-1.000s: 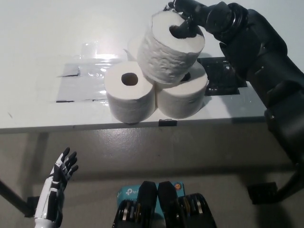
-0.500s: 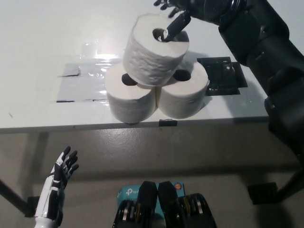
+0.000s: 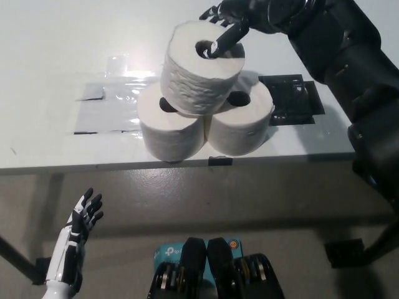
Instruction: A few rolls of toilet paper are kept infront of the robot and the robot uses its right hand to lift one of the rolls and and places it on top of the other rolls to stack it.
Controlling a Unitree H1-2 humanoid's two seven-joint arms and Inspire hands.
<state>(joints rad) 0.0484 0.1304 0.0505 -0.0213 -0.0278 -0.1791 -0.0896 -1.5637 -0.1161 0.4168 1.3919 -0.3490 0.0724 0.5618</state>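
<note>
right hand (image 3: 225, 22) reaches over the top roll (image 3: 201, 67), one finger in its core, others spread, not gripping. top roll rests on 2 lower rolls (image 3: 206, 124). left hand (image 3: 78, 233) hangs low, fingers spread, empty.

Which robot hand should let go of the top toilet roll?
The right hand: it is at the top roll, one finger in its hole. The left hand hangs open below the table.

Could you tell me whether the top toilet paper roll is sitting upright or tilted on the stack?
Tilted. The top roll leans right across the two lower rolls, its core hole facing up, with a right robot hand finger in it.
</note>
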